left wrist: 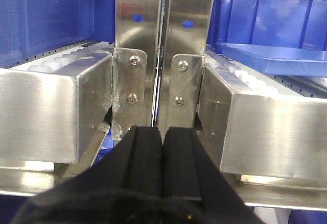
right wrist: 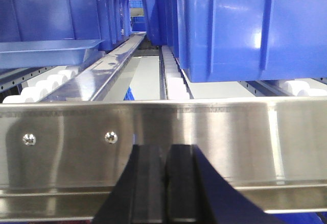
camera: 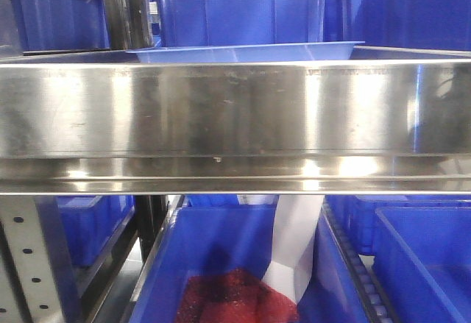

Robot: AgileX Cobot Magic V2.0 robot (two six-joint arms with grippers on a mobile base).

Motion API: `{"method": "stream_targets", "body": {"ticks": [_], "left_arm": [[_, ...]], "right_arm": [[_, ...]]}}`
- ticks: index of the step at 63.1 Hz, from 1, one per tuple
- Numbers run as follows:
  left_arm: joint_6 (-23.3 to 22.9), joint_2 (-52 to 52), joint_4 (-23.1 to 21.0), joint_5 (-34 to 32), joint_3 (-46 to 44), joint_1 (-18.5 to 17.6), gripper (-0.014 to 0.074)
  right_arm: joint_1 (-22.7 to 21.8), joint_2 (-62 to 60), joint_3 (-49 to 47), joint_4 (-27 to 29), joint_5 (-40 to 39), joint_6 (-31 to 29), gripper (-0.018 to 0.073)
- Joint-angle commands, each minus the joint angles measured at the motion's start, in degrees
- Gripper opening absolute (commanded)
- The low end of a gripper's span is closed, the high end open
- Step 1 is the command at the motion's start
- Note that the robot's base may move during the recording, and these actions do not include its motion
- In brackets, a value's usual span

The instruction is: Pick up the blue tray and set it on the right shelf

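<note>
From the front view we see the blue tray (camera: 243,52) lying on the middle shelf (camera: 235,117) at twelve o'clock, its lower body hidden behind the steel lip, so we judge the placing step not yet done. In the left wrist view, our left gripper (left wrist: 163,137) is pressed together on nothing, tray at two o'clock. In the right wrist view, our right gripper (right wrist: 164,157) is likewise closed and empty, tray at ten o'clock. Next calls for reaching for the tray to grab it.
</note>
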Motion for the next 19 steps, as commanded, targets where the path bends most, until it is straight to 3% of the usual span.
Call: {"method": "stream_targets", "body": {"ticks": [1,19], "left_arm": [[0.22,-0.71,-0.48,-5.25,1.76,0.05,-0.0048],[0.22,-0.71,-0.48,-5.25,1.76,0.05,-0.0048]], "right_arm": [[-0.36,-1.1,-1.32,0.01,-5.44,-0.62,0.0051],[-0.36,-1.1,-1.32,0.01,-5.44,-0.62,0.0051]]}}
